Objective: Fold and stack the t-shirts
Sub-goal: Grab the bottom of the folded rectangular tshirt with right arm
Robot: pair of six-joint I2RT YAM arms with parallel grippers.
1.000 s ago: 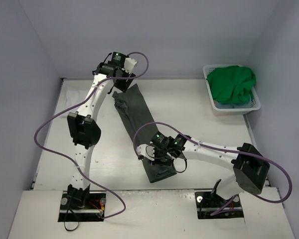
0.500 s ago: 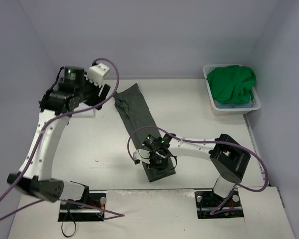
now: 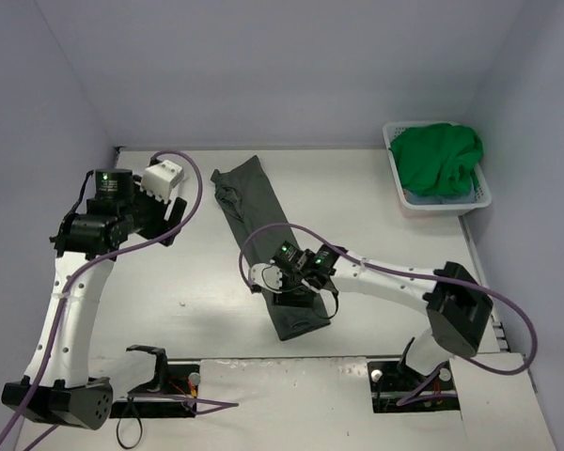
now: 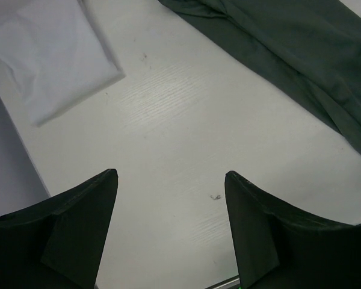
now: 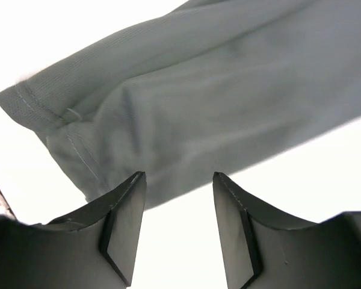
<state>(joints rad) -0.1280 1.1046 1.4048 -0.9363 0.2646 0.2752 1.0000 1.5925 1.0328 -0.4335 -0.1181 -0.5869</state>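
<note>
Left fingers gape empty over the table; right fingers stand apart above the dark grey shirt.

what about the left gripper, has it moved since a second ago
Yes. In the top view the left gripper has swung left and nearer, off the far end of the dark grey shirt.

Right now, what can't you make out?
Top view: the right end effector and its arm cover the near part of the dark grey shirt, hiding its folds there.
Top view: the green shirt fills the basket; whatever lies under it is hidden.
Left wrist view: the white shirt is cut off by the top edge.
Right wrist view: the dark grey shirt runs off the right edge.
</note>
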